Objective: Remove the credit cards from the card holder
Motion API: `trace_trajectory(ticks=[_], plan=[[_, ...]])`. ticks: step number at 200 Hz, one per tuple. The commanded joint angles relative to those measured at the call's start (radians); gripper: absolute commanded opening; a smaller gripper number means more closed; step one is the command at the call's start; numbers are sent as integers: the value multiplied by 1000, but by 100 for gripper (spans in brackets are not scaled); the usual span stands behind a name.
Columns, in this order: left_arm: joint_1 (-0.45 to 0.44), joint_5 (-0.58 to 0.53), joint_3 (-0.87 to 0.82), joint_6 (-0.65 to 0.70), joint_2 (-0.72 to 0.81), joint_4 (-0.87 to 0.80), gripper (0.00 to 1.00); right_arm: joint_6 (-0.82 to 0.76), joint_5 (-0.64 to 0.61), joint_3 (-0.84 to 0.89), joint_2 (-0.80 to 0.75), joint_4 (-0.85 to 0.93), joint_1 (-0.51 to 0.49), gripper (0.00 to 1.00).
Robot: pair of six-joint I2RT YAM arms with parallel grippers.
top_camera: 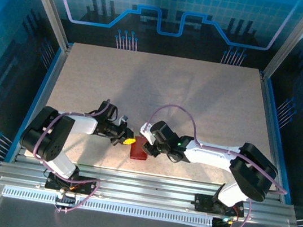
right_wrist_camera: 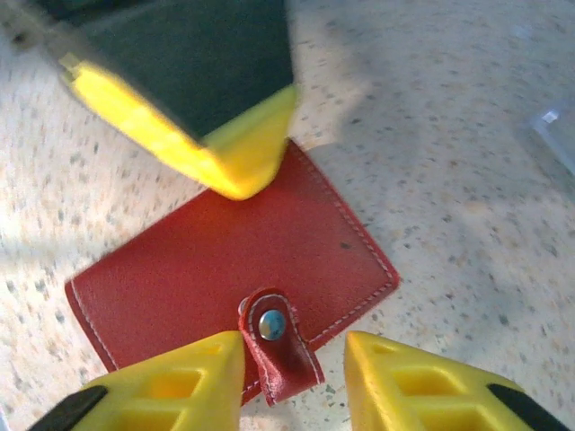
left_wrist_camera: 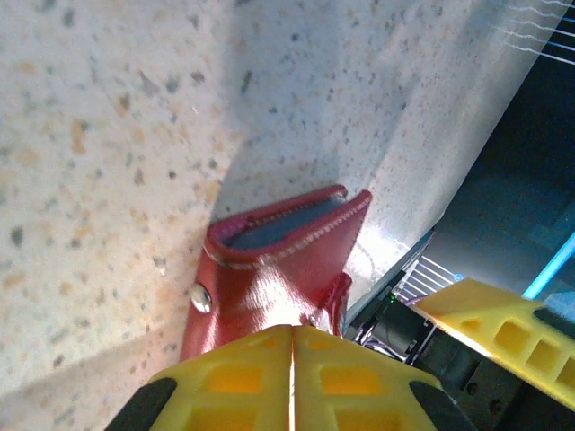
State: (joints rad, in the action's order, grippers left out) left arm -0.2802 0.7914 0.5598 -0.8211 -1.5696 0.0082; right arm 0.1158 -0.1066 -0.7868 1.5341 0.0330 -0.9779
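Note:
The red card holder (top_camera: 138, 149) lies closed on the table near the front edge, between the two arms. My left gripper (top_camera: 128, 141) is shut, and its joined yellow tips (left_wrist_camera: 292, 334) are just above the card holder (left_wrist_camera: 269, 283) beside a pale snap button (left_wrist_camera: 201, 298). At the holder's slightly gaping far end a blue-grey strip (left_wrist_camera: 278, 224) shows; I cannot tell whether it is a card or the lining. My right gripper (right_wrist_camera: 294, 348) is open and straddles the little snap tab (right_wrist_camera: 274, 341), its left finger (right_wrist_camera: 193, 377) touching the tab. The credit cards are otherwise hidden.
A corner of a clear plastic box (right_wrist_camera: 552, 135) sits on the table to the right of the wallet. The aluminium rail (top_camera: 141, 183) at the table's front edge runs just below the wallet. Speckled tabletop (top_camera: 161, 86) stretches away behind the arms.

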Motion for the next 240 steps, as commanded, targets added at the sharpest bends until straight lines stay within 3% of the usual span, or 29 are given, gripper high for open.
trace_trajectory(ticks=[1,23,57,86,119,179,240], plan=[[6,-22,57,42,54,-119,9,272,-47,0,-41,14,-13,39],[6,-31,84,42,68,-144,10,465,-54,-43,-45,107,-10,46],[13,-112,113,70,106,-215,12,641,-16,-202,30,338,-8,47],[35,-237,109,98,182,-274,17,672,-56,-316,117,463,-19,55],[41,-267,109,118,238,-281,19,713,-130,-436,230,596,-25,62],[42,-266,96,141,252,-290,22,742,-144,-543,353,659,-47,61],[42,-261,107,157,249,-304,23,764,-143,-539,364,676,-53,54]])
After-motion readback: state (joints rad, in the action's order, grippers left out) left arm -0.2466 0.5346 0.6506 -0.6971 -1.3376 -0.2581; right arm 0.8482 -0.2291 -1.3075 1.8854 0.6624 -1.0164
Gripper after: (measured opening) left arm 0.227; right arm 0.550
